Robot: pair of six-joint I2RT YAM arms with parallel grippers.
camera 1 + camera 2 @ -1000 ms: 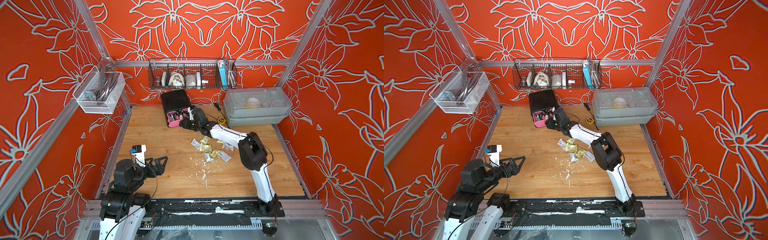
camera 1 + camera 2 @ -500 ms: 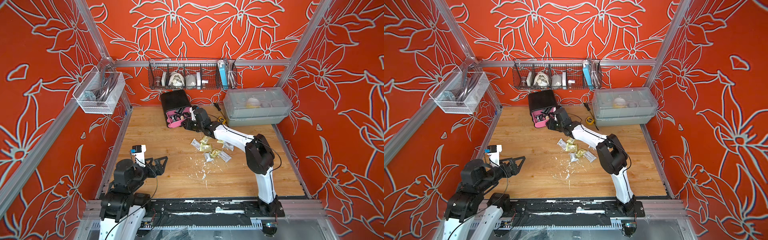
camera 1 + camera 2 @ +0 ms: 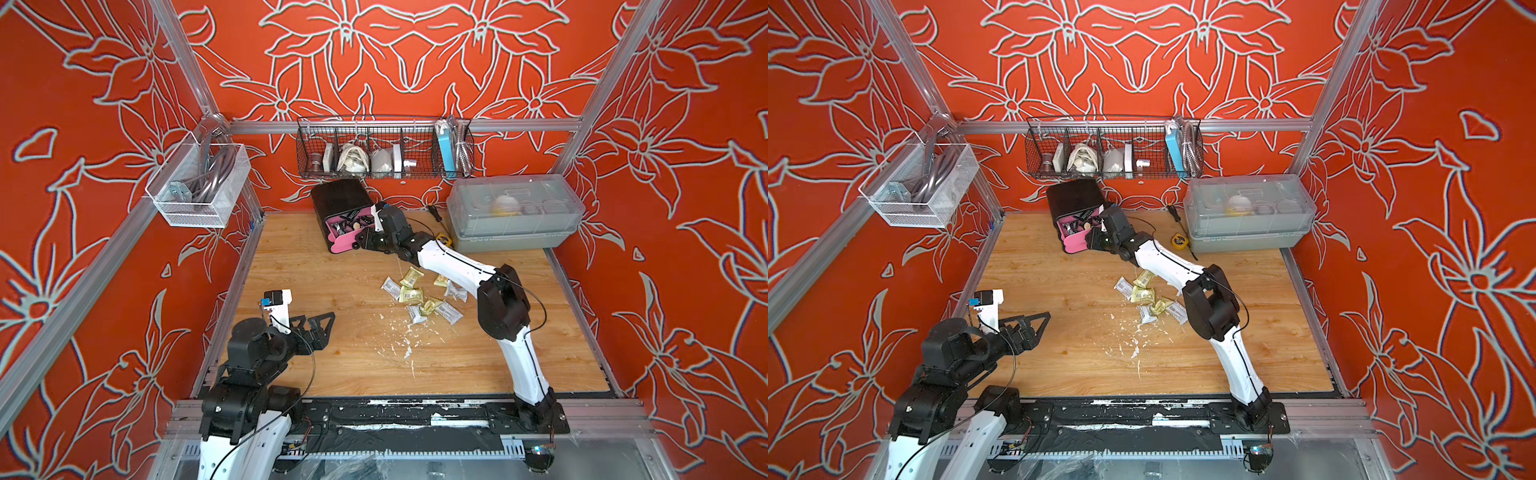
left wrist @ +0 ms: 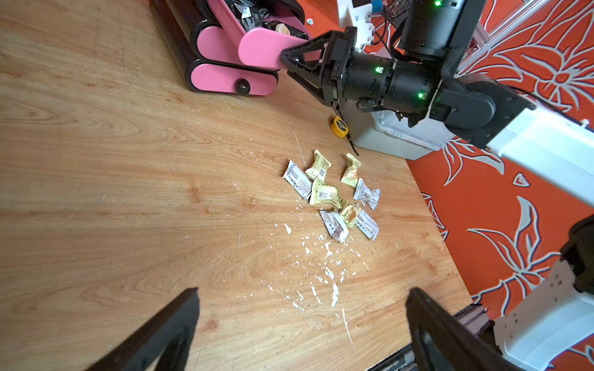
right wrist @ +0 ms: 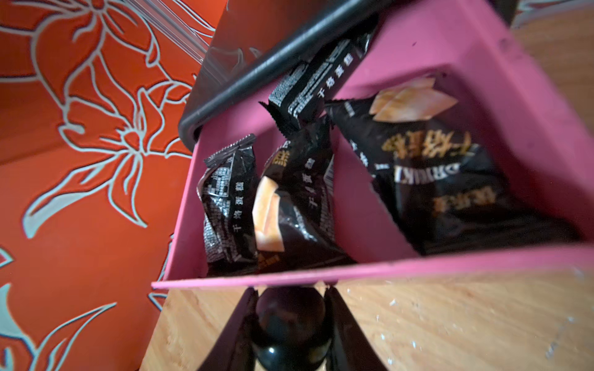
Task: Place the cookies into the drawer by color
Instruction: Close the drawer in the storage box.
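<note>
Right fingers (image 5: 236, 334): closed on the round black knob (image 5: 289, 321) of the top drawer, one on each side and against it as far as the right wrist view shows.
Left fingers (image 4: 170, 324): spread wide with nothing between them, hovering over the front left of the tabletop (image 3: 332, 374), well apart from the cookies and the chest.
Top drawer (image 4: 266, 48): pink and pulled out of the chest, with a single open compartment.
Black cookies (image 5: 228, 199): inside the top drawer; one lies partly under the chest's black edge.
Chest (image 3: 336, 193): black, at the back of the tabletop near the rear wall. Its two lower drawers (image 4: 218, 77) are pushed in.
Right arm (image 3: 453, 266): stretched from the front right across the tabletop to the chest, passing over the loose cookies.
Loose cookies (image 3: 415, 295): eight packets, four yellow-gold and four white-silver, in a tight cluster around the middle of the tabletop, several touching or overlapping.
White flecks (image 3: 399, 345): scattered on the wood just in front of the cluster.
Tape measure (image 3: 1178, 241): yellow, on the tabletop just beside the grey box.
Grey box (image 3: 511, 220): lidded and translucent, at the back right corner.
Wire basket (image 3: 382, 149): hung on the rear wall above the chest.
</note>
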